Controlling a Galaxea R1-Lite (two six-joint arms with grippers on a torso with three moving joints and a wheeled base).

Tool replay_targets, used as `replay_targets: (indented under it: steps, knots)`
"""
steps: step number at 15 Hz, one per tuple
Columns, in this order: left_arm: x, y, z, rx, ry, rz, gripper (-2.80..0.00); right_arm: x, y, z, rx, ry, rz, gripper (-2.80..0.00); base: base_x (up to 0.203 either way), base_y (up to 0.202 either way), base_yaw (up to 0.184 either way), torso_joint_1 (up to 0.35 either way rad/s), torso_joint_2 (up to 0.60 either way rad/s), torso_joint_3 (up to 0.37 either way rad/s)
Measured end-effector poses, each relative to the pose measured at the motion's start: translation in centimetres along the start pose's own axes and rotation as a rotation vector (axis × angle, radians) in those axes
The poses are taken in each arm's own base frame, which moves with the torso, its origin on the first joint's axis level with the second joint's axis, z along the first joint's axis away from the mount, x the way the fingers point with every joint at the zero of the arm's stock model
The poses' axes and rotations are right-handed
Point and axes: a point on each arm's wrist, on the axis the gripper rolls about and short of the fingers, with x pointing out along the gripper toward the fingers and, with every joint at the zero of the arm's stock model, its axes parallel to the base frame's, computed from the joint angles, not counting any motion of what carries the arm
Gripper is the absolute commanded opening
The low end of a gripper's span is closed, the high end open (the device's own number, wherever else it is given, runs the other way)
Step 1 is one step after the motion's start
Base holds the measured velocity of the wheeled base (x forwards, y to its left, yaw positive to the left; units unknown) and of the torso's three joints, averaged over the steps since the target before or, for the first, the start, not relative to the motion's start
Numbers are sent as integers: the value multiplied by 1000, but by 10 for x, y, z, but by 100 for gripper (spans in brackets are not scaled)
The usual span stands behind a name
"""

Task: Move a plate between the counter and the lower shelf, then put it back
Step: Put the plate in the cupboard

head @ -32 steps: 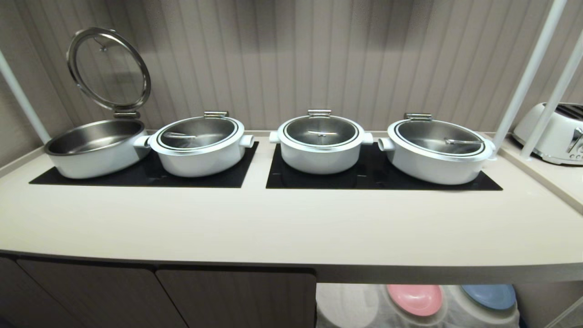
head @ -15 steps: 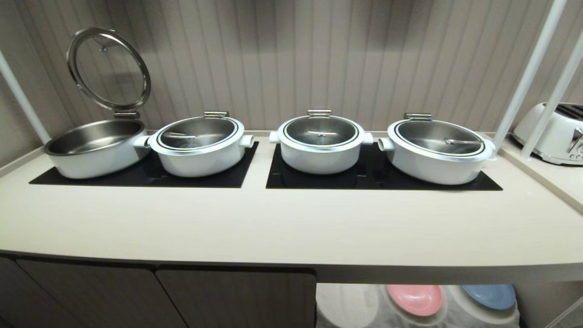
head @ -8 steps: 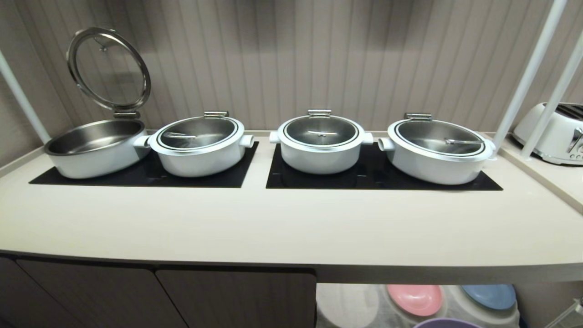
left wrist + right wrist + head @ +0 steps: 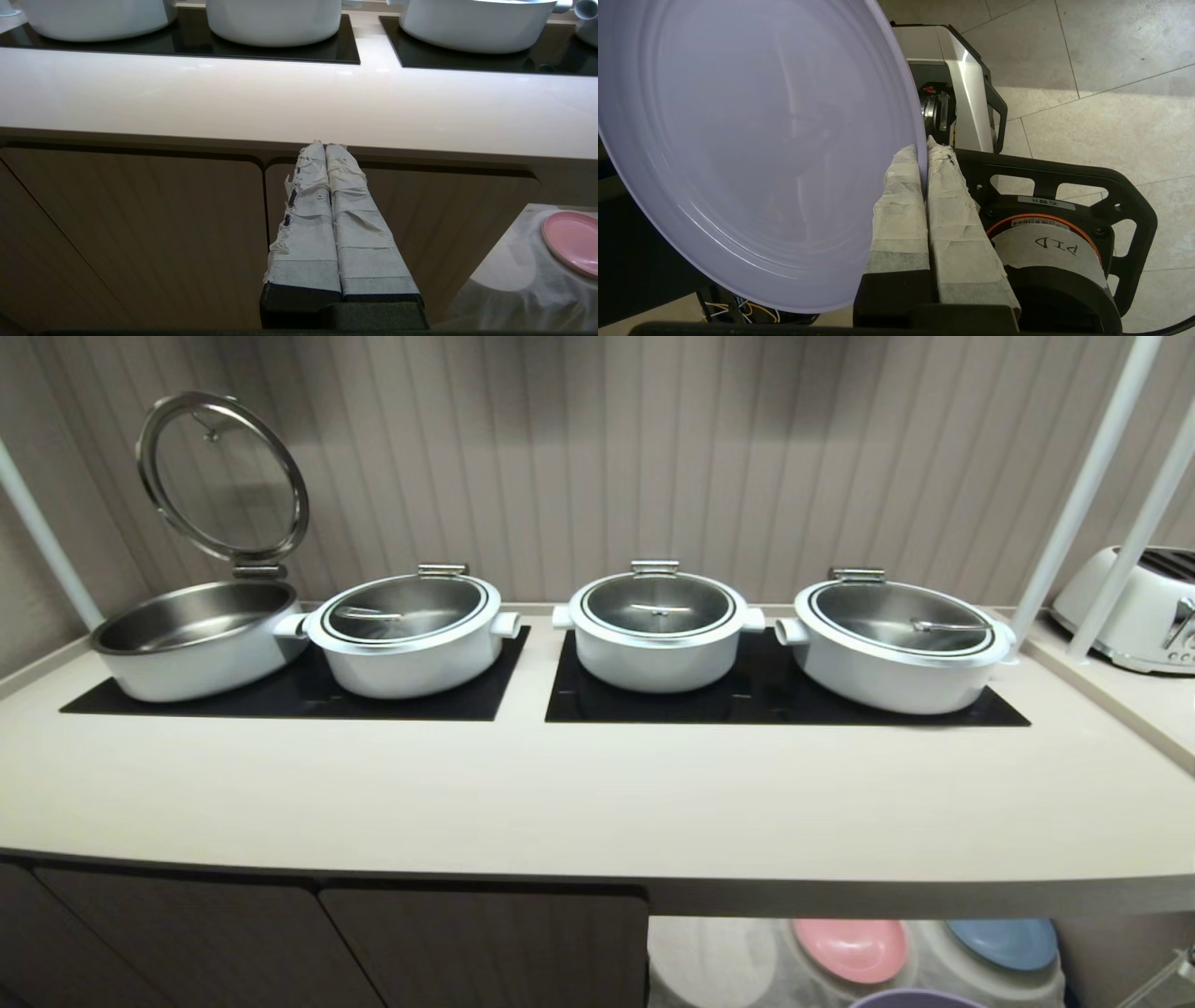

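- Right end effector (image 4: 923, 149) has its taped fingers (image 4: 901, 205) clamped tight on the rim of the lilac plate (image 4: 752, 149), which tilts steeply over the robot's own base and a tiled floor (image 4: 1101, 70).
- From the head view only a sliver of that plate (image 4: 904, 999) peeks in, below the worktop's front edge and in front of the lower shelf (image 4: 709, 961).
- The plate is clear of both the worktop (image 4: 597, 803) and the shelf, held in the air.
- Left end effector (image 4: 325, 147) sits parked in front of the brown cabinet doors (image 4: 140, 233) just under the worktop's front edge, its wrapped fingers pressed together with nothing between them.
- On the lower shelf's white cloth, a pink plate (image 4: 850, 949) rests on one mound and a blue plate (image 4: 1004, 943) on the mound beside it, toward the right end.
- Up top, four white pots line the back of the worktop on two black hob panels (image 4: 738, 695).
- The pot at the far left end (image 4: 191, 639) stands open, its glass lid (image 4: 222, 476) swung upright; the other three are covered.
- A white toaster (image 4: 1134, 607) sits on the adjoining surface past the worktop's right end, behind two slanted white poles (image 4: 1083, 490).
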Motion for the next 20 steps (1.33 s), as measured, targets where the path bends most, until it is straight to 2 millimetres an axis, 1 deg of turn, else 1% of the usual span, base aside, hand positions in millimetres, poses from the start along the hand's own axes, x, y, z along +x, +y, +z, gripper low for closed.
replay_targets:
  steps: [20]
  knots:
    - [0, 0, 0, 0, 0, 1, -280, 1, -1, -3, 10, 21, 10, -280, 0, 0, 0, -144, 308, 159]
